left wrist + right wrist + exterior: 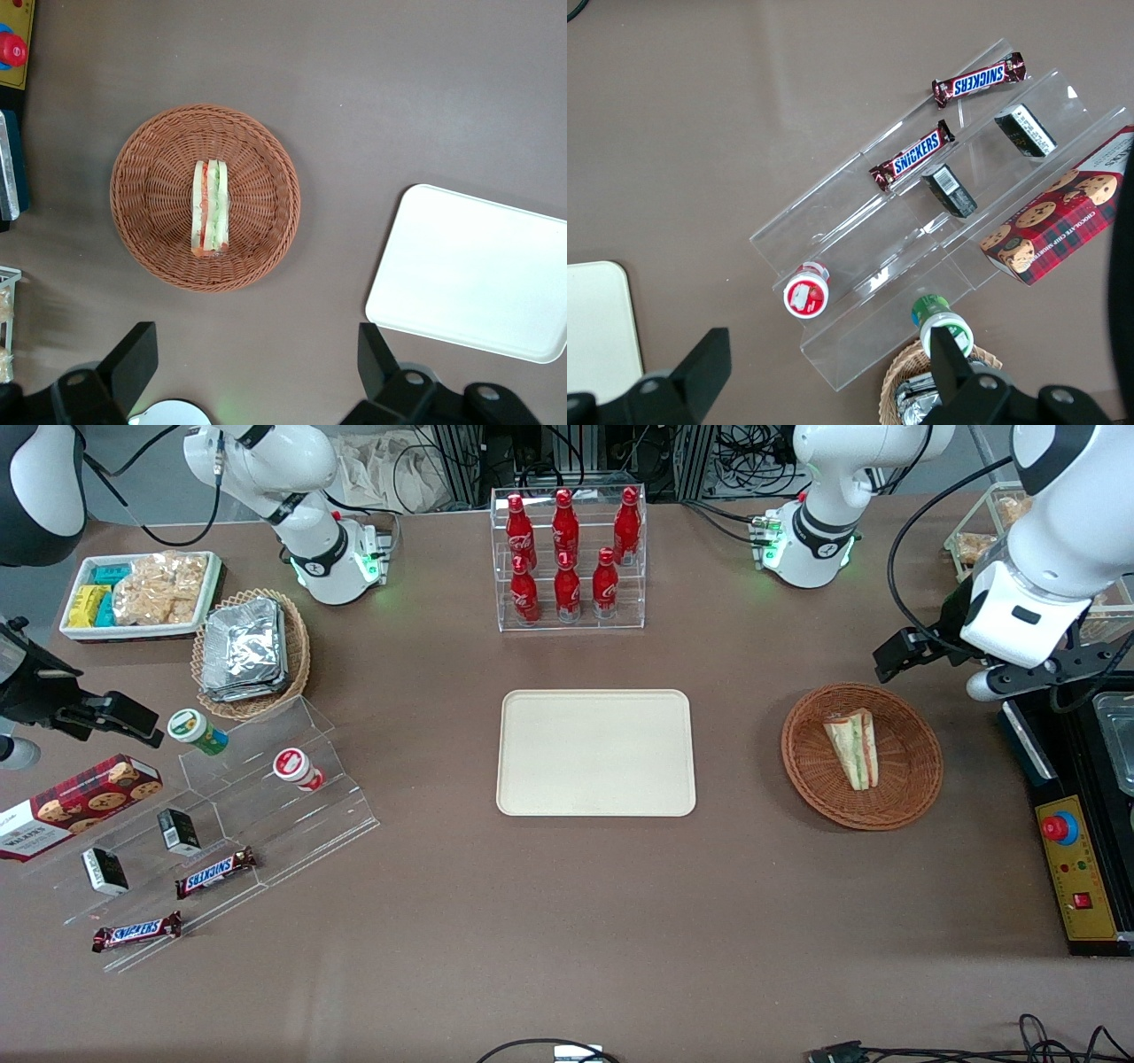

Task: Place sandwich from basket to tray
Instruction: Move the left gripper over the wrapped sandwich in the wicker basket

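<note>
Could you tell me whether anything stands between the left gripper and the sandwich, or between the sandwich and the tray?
Nothing visible does. The gripper hangs open above the table beside the basket; the sandwich lies uncovered inside. Only bare tabletop separates basket and tray.

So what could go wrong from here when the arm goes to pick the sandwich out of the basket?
The open gripper hangs high, off to the side of the basket, so a poorly centred descent could strike the woven rim and push it. The sandwich is soft, layered and lies on its side; a hard squeeze may crush it or spill filling. Carried loosely, it might drop before reaching the tray.
</note>
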